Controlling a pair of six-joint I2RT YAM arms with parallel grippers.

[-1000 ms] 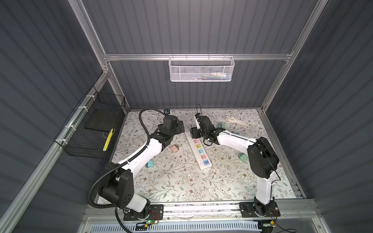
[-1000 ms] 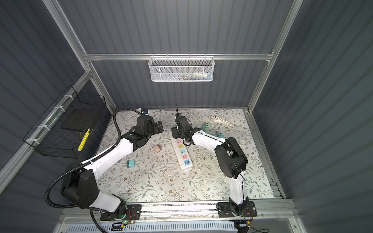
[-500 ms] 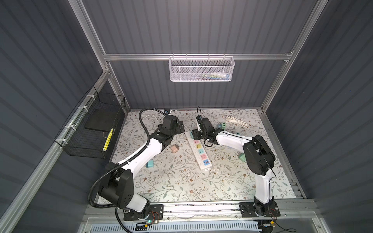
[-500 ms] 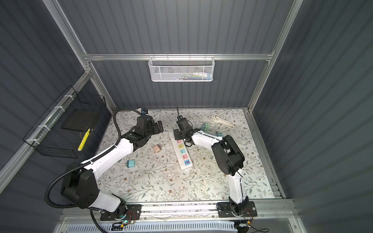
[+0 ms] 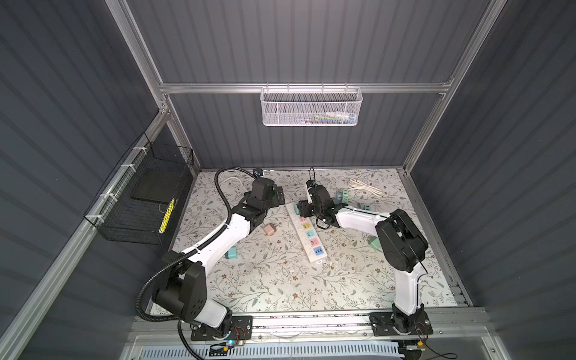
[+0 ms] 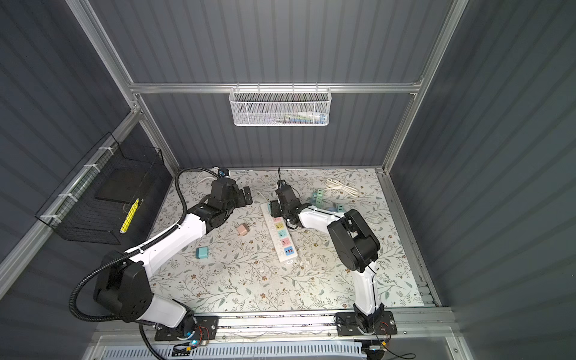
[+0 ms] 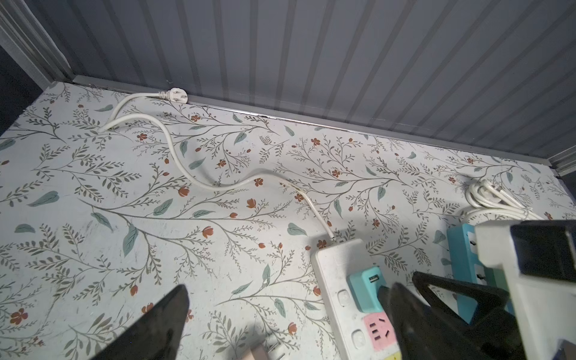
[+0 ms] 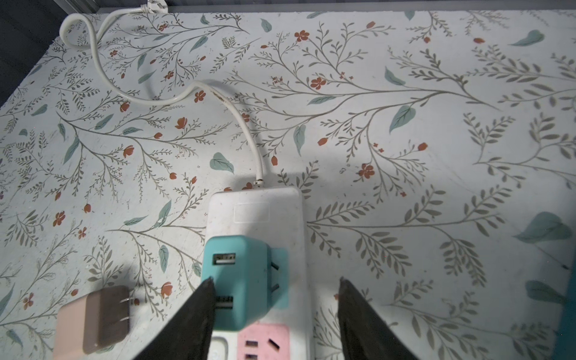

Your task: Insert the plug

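ribbed grey walls (image 5: 311, 46) box in a floral counter (image 5: 265, 280). mid-counter lies a white power strip (image 5: 307, 232); the teal plug (image 8: 237, 280) sits tilted on its far socket, prongs showing. right jaws straddle it, part open, one finger (image 8: 199, 311) touching; left jaws gape wide.

Right gripper (image 8: 275, 280): jaws narrower than a second ago, closing in around the teal plug (image 8: 238, 274).
Right elbow (image 5: 402, 240): sways slightly inward, then partly back.
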